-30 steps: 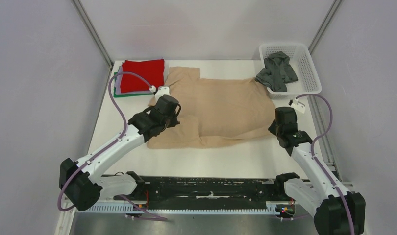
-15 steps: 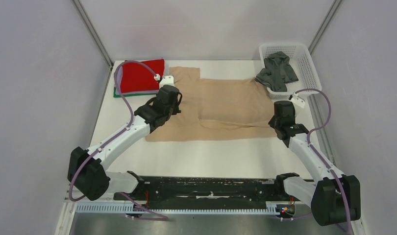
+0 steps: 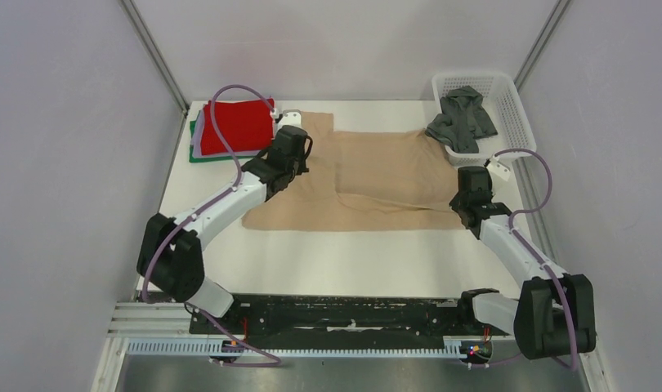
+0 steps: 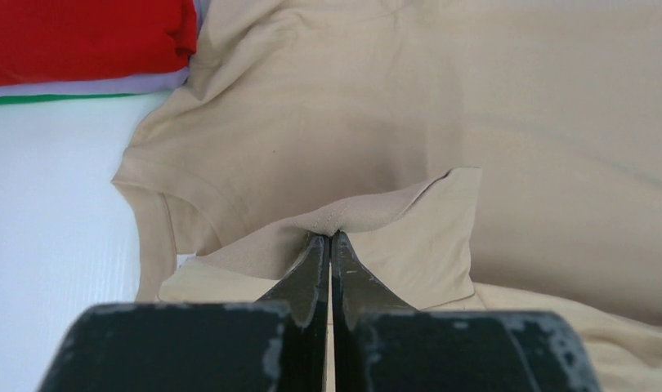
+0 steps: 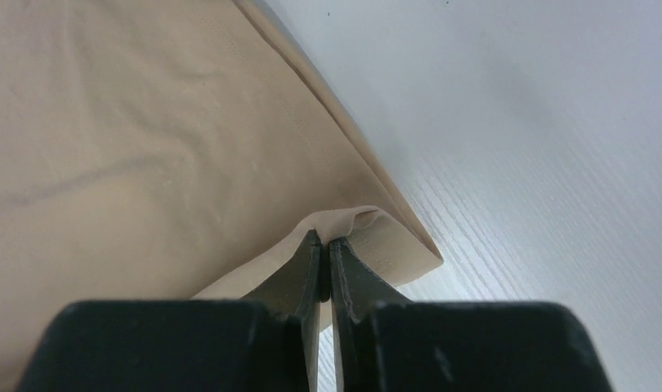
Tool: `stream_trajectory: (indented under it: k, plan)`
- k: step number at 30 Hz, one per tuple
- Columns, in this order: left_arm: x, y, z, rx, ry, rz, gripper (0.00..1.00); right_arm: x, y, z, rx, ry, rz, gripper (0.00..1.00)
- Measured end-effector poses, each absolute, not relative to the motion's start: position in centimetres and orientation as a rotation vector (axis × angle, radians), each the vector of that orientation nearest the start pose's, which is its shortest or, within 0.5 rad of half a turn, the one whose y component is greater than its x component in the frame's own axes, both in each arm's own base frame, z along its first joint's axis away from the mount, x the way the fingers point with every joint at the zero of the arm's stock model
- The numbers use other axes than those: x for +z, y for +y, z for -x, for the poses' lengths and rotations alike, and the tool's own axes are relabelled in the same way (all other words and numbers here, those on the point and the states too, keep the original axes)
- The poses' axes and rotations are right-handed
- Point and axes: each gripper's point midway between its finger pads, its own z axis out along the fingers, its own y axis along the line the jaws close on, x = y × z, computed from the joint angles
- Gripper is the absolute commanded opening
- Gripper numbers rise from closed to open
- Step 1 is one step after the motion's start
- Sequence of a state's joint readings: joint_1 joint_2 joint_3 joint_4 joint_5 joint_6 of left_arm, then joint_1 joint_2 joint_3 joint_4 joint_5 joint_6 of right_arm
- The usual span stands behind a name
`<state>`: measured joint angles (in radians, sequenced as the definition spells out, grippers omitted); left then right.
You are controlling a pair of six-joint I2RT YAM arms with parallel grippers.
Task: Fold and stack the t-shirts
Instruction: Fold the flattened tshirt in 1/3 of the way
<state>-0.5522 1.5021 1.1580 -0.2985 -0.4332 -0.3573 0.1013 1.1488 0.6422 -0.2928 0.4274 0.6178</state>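
Left gripper (image 4: 328, 237) is clamped shut on a raised pinch of the tan t-shirt (image 3: 377, 167), and the right gripper (image 5: 324, 238) is shut the same way on a turned-up bit of hem at that shirt's corner on its own side. Compared with a second ago, both arms have reached away from their bases, the left one much farther, and they carry the shirt's near edge up and over its body. The loose flap that sagged in front of the left arm is now drawn in, so the near side of the shirt lies as one fairly straight folded line across the middle of the table (image 3: 352, 261). I judge this to be a lengthwise fold nearly finished: the carried edge is already over and about to be let go. Since the left arm has gone farther than the right, the fold may come out skewed. At the far left corner the red shirt (image 3: 242, 122) tops a lavender one (image 4: 91, 82) and a green one (image 4: 66, 99), against the tan sleeve. A dark grey shirt (image 3: 462, 118) waits in the basket (image 3: 517, 114), spilling over its rim.
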Motion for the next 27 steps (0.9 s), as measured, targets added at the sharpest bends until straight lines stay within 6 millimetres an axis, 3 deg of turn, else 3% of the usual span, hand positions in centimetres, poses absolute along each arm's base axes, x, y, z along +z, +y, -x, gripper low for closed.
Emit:
stream_trajectory:
  k: [5, 7, 8, 9, 10, 11, 13, 14, 17, 19, 23, 27]
  plan:
    - [15.9, -17.3, -40.9, -0.028, 2.165, 0.000, 0.02, 7.4, -2.4, -30.9, -0.159, 2.178, -0.800, 0.15]
    - [15.0, -17.3, -41.8, -0.018, 2.177, -0.001, 0.13, 6.6, -2.7, -31.1, -0.171, 2.190, -0.816, 0.23]
    - [14.6, -17.4, -42.3, -0.014, 2.181, 0.003, 0.28, 6.1, -2.9, -31.3, -0.180, 2.199, -0.827, 0.28]
    - [14.1, -17.3, -43.1, -0.005, 2.187, 0.011, 0.58, 5.8, -3.1, -31.6, -0.186, 2.204, -0.838, 0.32]
    - [13.6, -17.2, -44.0, 0.004, 2.192, 0.016, 0.93, 5.6, -3.3, -31.9, -0.192, 2.209, -0.850, 0.42]
    - [13.2, -17.1, -44.7, 0.013, 2.195, 0.014, 0.99, 5.4, -3.6, -32.3, -0.196, 2.213, -0.861, 0.53]
    - [12.5, -16.7, -47.0, 0.032, 2.202, 0.040, 1.00, 5.6, -3.9, -33.5, -0.188, 2.209, -0.880, 0.77]
    - [12.4, -16.4, -47.8, 0.045, 2.205, 0.053, 1.00, 5.9, -4.0, -34.1, -0.186, 2.204, -0.881, 0.94]
    - [13.6, -15.6, -50.5, 0.085, 2.198, 0.096, 1.00, 7.7, -4.3, -35.5, -0.175, 2.170, -0.867, 0.98]
    - [14.7, -15.2, -50.7, 0.081, 2.186, 0.115, 1.00, 8.8, -4.3, -36.0, -0.163, 2.146, -0.845, 0.98]
    - [16.2, -15.5, -48.2, -0.024, 2.190, 0.126, 1.00, 10.1, -2.6, -35.3, -0.089, 2.137, -0.741, 0.98]
    - [14.8, -16.0, -42.4, -0.195, 2.243, 0.143, 1.00, 8.8, 2.1, -33.8, 0.046, 2.207, -0.502, 0.98]
